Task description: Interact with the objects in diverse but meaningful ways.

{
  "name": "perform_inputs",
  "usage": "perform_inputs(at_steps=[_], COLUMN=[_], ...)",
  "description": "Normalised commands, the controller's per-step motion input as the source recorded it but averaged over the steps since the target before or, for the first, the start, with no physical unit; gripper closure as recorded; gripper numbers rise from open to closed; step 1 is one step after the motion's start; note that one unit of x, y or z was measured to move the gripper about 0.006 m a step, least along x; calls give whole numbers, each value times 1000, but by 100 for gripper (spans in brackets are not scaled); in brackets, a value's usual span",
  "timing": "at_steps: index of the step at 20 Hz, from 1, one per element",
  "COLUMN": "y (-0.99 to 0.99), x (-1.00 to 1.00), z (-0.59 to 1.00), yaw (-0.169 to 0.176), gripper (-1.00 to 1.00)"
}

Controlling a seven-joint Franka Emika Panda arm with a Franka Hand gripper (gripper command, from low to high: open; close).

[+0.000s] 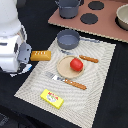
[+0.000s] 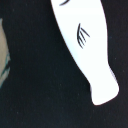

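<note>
sitting on the woven placemat (image 1: 100, 75) over the dark table (image 1: 117, 100): red tomato (image 1: 76, 64) resting on the beige plate (image 1: 65, 67), grey saucepan (image 1: 68, 39) just beyond it, orange bread loaf (image 1: 40, 55) lying right beside the white arm (image 1: 11, 42) at the exterior view's left. yellow packet (image 1: 52, 98) lying near the mat's front edge, orange-handled cutlery (image 1: 75, 84) flanking the plate. grey pot (image 1: 68, 8) standing on the toy stove (image 1: 107, 25). wrist view showing only a white toy fish (image 2: 87, 45) lying on black. pincer hiding behind the arm, so can't tell if spread or pressed together.
</note>
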Motion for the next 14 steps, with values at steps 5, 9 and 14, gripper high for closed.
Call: perform_inputs(at_steps=[5,9,14], y=[-318,-47,-13], x=[14,244,166], z=[0,-66,-267], yaw=[141,48,30], gripper=[-100,-100,-100])
